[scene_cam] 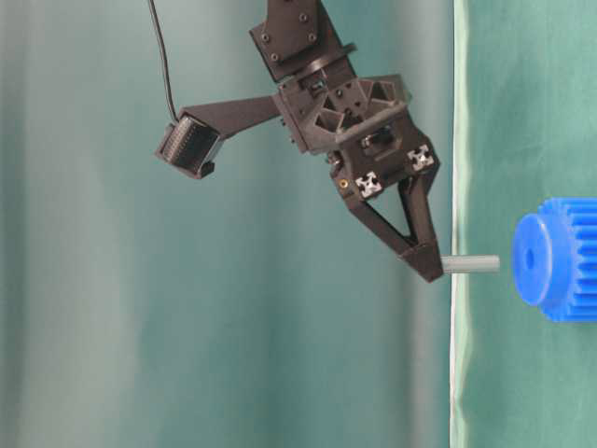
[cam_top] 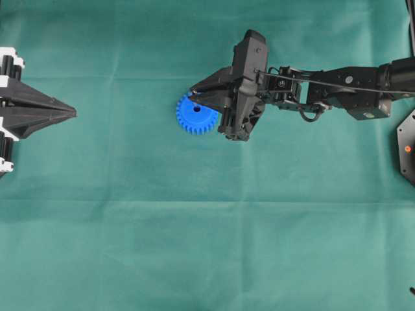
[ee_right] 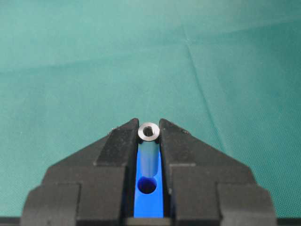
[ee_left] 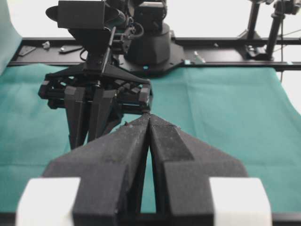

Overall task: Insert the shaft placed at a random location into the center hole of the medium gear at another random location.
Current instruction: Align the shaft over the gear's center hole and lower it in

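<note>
The blue medium gear (cam_top: 194, 118) lies flat on the green cloth near the middle. My right gripper (cam_top: 193, 96) is over it, shut on the silver shaft (scene_cam: 469, 264). In the table-level view the shaft points at the gear (scene_cam: 560, 259), with a small gap between its free end and the hub, about in line with the center hole (scene_cam: 532, 259). In the right wrist view the shaft (ee_right: 149, 132) is pinched at the gripper's tips (ee_right: 149, 136), with the center hole (ee_right: 147, 185) just below it. My left gripper (cam_top: 71, 113) is shut and empty at the far left.
The green cloth (cam_top: 207, 246) covers the table. The right arm (ee_left: 99, 94) shows ahead in the left wrist view, beyond my shut left gripper (ee_left: 149, 118). A black base part (cam_top: 407, 148) sits at the right edge.
</note>
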{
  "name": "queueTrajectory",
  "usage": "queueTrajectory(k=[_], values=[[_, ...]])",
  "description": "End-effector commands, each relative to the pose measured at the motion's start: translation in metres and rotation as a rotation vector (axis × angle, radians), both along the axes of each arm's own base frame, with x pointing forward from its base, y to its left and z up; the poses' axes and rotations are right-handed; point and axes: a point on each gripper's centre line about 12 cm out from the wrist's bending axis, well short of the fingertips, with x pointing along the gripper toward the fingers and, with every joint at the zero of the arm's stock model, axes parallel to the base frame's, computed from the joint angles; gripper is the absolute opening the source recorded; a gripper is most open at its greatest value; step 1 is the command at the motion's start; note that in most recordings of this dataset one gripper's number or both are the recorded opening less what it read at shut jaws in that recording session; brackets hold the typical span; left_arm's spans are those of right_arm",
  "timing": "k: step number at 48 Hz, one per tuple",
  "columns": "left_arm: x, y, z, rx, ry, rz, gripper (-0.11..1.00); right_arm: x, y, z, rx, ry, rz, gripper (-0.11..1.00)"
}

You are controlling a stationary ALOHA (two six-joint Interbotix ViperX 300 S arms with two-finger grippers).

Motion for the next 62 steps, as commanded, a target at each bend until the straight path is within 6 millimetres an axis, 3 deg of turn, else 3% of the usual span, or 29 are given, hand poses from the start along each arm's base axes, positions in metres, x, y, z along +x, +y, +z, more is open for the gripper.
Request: queueTrajectory(k=[1,33,62], values=[[0.002,0.000,0.009,0.001,-0.025,0.001,0.00,0.003,0.002,0.008,-0.005,-0.026,0.007,0.13],[0.002,0.000,0.009,0.001,-0.026,0.001,0.00,0.007,0.002,-0.030,0.013,0.043,0.000,0.13],[0.002,0.000,0.008,0.001,-0.021,0.001,0.00,0.008,0.002,-0.036,0.016,0.060,-0.001,0.13]])
